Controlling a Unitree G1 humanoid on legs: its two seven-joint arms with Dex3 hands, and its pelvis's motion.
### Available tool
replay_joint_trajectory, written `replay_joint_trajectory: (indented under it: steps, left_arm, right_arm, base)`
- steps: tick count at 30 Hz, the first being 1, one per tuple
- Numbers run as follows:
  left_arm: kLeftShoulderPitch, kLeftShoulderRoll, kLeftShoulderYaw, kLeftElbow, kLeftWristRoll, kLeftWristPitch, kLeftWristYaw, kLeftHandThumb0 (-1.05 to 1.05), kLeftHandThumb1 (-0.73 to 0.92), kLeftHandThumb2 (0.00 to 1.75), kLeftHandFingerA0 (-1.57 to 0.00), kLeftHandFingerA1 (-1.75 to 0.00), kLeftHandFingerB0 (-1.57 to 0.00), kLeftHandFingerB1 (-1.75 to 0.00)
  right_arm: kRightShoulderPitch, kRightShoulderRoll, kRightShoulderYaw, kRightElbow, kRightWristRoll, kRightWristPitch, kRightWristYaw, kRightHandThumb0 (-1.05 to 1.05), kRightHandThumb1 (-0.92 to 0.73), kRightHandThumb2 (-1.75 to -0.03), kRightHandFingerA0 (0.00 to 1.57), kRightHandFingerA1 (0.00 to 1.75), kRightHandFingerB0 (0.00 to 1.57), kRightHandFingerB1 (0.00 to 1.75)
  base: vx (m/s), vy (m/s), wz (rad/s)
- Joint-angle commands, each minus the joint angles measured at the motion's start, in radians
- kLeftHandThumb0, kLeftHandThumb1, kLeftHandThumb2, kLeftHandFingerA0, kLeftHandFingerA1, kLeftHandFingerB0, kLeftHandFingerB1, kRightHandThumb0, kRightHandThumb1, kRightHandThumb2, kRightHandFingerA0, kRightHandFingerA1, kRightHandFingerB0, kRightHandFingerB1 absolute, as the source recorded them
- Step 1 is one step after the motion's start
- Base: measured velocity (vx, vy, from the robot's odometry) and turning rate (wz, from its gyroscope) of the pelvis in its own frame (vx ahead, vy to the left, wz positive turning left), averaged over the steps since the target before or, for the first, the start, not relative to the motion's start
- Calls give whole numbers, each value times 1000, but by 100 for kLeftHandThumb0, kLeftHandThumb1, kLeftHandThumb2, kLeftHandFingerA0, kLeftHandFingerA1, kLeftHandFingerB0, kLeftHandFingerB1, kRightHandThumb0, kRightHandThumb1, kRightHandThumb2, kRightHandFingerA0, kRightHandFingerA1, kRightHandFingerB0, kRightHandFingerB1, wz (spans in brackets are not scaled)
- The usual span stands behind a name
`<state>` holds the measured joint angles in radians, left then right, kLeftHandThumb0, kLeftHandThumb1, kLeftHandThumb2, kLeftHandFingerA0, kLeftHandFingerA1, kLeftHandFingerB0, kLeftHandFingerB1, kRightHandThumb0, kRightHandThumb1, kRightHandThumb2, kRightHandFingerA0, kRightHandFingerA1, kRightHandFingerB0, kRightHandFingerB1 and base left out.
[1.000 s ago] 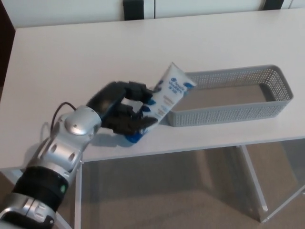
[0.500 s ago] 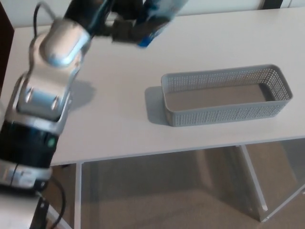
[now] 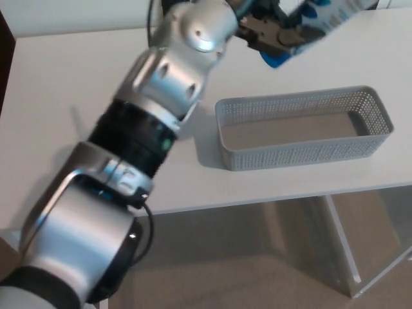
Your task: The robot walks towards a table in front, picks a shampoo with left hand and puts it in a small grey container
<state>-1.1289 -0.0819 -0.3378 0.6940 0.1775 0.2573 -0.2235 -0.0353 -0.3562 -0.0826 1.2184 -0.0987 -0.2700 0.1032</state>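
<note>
Left hand [image 3: 269, 33], fingers wrapped round white shampoo tube [image 3: 336, 13], perforated grey oblong container [image 3: 302, 154] on table [image 3: 58, 90]

Grey perforated container [image 3: 302, 153]; white table [image 3: 51, 77]; white-blue shampoo [image 3: 329, 19].

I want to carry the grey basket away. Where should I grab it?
Probably take the basket by its near long wall, at the middle, coming from above. It is open on top and empty, so fingers can hook over the rim. A middle hold should keep its long shape level.
</note>
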Motion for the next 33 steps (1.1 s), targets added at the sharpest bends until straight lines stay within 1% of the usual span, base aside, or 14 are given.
replay_joint_trajectory:
  steps: [1, 2, 6, 8, 14, 15, 16, 17, 18, 19, 20, 27, 28, 33]
  left_arm:
    - [-62, -52, -19, 176, 48, 19, 25, -10, 69, 64, -122, -85, -97, -61]
    - [-54, -63, -28, 210, 59, 12, 37, -12, 69, 61, -122, -80, -95, -62]
    - [-34, -83, -40, 261, 80, 41, 68, -18, 69, 60, -125, -82, -95, -62]
    - [-10, -84, -37, 264, 83, 42, 82, -16, 68, 60, -119, -93, -94, -64]
    - [22, -58, -42, 293, 98, 16, 70, -13, 71, 62, -120, -83, -88, -59]
    - [29, -58, -63, 284, 125, 8, 99, -42, 62, 60, -96, -65, -55, -38]
    - [33, -55, -81, 275, 146, 5, 109, -69, 50, 82, -69, -69, -23, -41]
    - [34, -53, -94, 267, 158, 5, 106, -69, 50, 82, -69, -69, -23, -41]
    - [34, -40, -120, 258, 171, -7, 63, -75, 47, 83, -23, -47, -5, -20]
    - [34, -27, -152, 247, 192, -17, 37, -79, 46, 89, 0, -15, 0, -11]
    - [35, -21, -170, 236, 204, -13, 31, -89, 51, 91, 0, 0, 0, -1]
    - [62, 3, -201, 137, 212, 14, 29, -95, 54, 96, 0, 0, 0, 0]
    - [67, 6, -198, 125, 211, 14, 27, -98, 68, 60, 0, 0, 0, 0]
    - [111, 46, -190, 13, 220, -5, 28, -104, 74, 64, 0, 0, 0, 0]
  right_arm:
    - [4, 0, 7, 1, -1, 0, -3, -26, -63, -58, 71, 48, 54, 41]
    - [4, -2, 9, -1, -3, -2, -2, -26, -64, -59, 69, 48, 53, 41]
    - [0, 3, 3, -2, 7, 8, 4, -25, -64, -59, 67, 47, 52, 40]
    - [3, 2, 5, -3, 5, 6, 2, -25, -64, -59, 68, 47, 52, 40]
    - [5, 0, 7, -9, 3, -2, 9, -27, -65, -59, 65, 46, 52, 41]
    - [2, -3, 7, -11, 3, 4, 9, -27, -64, -59, 65, 46, 52, 40]
    - [-1, -4, 6, -13, 4, 7, 9, -27, -65, -59, 65, 46, 52, 40]
    - [-2, -4, 6, -14, 4, 8, 8, -27, -65, -59, 65, 46, 52, 40]
    - [-1, -4, 6, -16, 4, 9, 9, -26, -65, -60, 65, 45, 52, 40]
    - [-2, -4, 6, -16, 4, 13, 10, -26, -65, -59, 65, 46, 51, 40]
    - [-3, -3, 6, -16, 4, 13, 9, -26, -65, -59, 65, 46, 52, 40]
    - [-1, -7, 6, -14, 3, 10, 15, -26, -64, -59, 66, 46, 54, 41]
    - [-3, -7, 9, -13, 1, 11, 17, -26, -64, -59, 66, 46, 54, 41]
    - [1, -8, 12, -13, 0, 11, 23, -27, -64, -59, 66, 45, 55, 41]
  base:
    - [0, 0, 0]
    - [0, 0, 0]
    - [0, 0, 0]
    - [0, 0, 0]
    - [0, 0, 0]
    - [0, 0, 0]
    - [0, 0, 0]
    - [0, 0, 0]
    - [0, 0, 0]
    - [0, 0, 0]
    - [0, 0, 0]
    - [0, 0, 0]
    - [0, 0, 0]
    - [0, 0, 0]
